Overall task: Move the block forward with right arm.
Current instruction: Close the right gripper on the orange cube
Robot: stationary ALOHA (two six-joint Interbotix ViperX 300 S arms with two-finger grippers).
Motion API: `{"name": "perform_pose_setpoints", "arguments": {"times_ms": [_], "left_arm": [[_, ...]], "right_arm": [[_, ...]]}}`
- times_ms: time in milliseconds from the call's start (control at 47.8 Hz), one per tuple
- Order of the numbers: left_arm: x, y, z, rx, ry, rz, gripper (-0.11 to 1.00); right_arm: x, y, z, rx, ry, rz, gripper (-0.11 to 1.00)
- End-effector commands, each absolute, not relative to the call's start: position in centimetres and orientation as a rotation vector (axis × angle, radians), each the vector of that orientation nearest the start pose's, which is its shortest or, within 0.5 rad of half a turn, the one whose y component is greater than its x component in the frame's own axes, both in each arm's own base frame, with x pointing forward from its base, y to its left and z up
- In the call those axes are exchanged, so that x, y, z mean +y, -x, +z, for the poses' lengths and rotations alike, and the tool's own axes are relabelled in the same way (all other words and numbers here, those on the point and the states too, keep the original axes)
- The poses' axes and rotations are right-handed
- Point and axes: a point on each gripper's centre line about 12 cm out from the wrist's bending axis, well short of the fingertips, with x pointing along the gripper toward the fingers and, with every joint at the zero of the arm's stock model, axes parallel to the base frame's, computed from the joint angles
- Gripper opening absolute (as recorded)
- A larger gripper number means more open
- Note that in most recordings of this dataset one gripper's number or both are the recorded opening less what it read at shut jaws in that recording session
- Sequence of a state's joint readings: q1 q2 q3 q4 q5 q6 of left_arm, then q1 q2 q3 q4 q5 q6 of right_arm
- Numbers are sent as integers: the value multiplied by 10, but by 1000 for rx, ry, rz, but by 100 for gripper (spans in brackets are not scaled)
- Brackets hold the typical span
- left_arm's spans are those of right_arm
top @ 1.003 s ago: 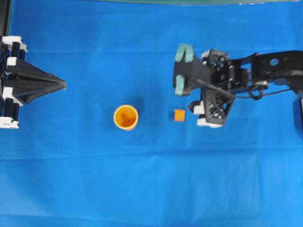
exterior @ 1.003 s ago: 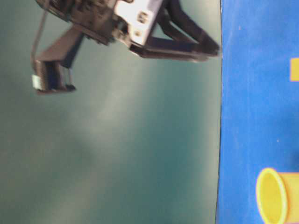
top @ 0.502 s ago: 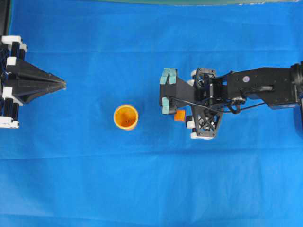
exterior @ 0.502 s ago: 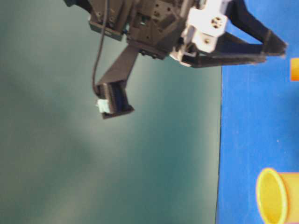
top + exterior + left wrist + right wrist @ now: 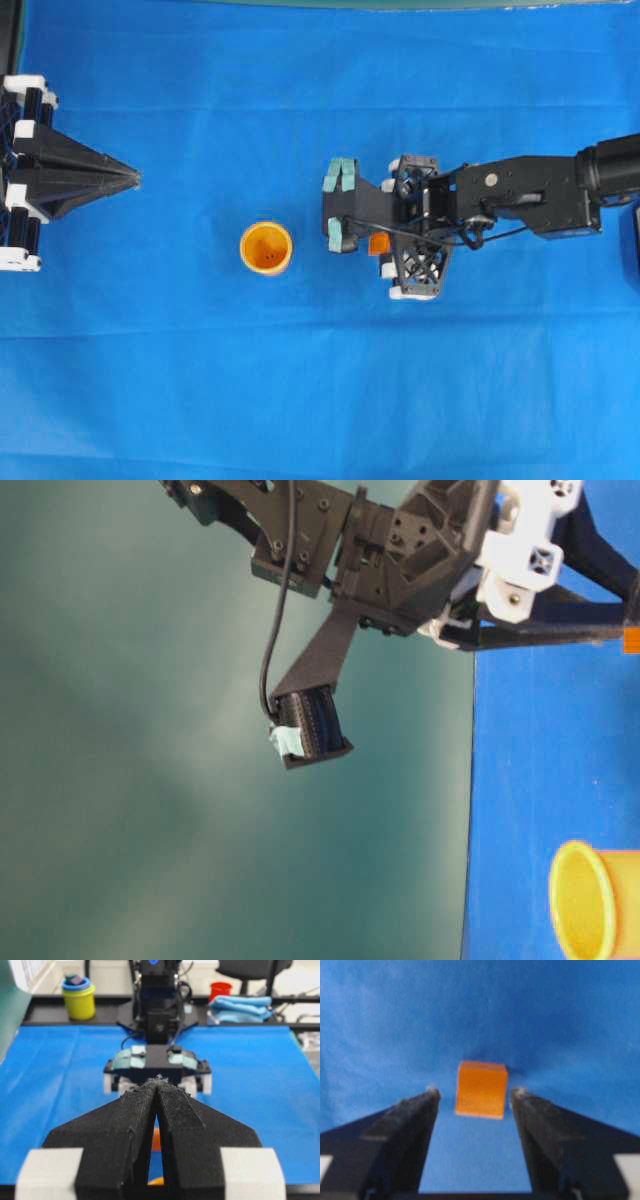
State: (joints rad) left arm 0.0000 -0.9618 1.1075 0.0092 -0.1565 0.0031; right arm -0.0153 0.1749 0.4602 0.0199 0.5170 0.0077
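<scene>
The block (image 5: pixel 481 1089), a small orange cube, rests on the blue cloth (image 5: pixel 300 380). My right gripper (image 5: pixel 476 1094) stands open with the block between its fingertips (image 5: pixel 432 1095), and blue shows on both sides of the cube. From overhead the right gripper (image 5: pixel 383 235) points down and its black body leaves most of the block (image 5: pixel 379 243) in view. At table level only a sliver of the block (image 5: pixel 632 640) shows, by the finger ends. My left gripper (image 5: pixel 135 180) rests shut at the far left, and in its own view the left gripper (image 5: pixel 157 1082) holds nothing.
A round yellow-orange cup (image 5: pixel 266 247) stands upright on the cloth, left of the block and apart from it. The cloth's edge (image 5: pixel 470 780) runs well away from the cup (image 5: pixel 590 900). Beyond the table are a yellow container (image 5: pixel 79 997) and a red cup (image 5: pixel 220 990).
My right arm has moved left and come down, from beside the block to straddling it with open fingers. The block, the cup and the left arm have stayed put.
</scene>
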Motion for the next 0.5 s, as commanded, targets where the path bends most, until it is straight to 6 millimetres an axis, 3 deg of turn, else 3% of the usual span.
{"name": "perform_pose_setpoints", "arguments": {"times_ms": [0, 481], "left_arm": [[0, -205, 320, -49, -15, 0, 1], [0, -204, 321, -55, -14, 0, 1]], "right_arm": [[-4, -409, 136, 1112, -29, -12, 64], [-4, -414, 122, 1104, -17, -6, 62]]}}
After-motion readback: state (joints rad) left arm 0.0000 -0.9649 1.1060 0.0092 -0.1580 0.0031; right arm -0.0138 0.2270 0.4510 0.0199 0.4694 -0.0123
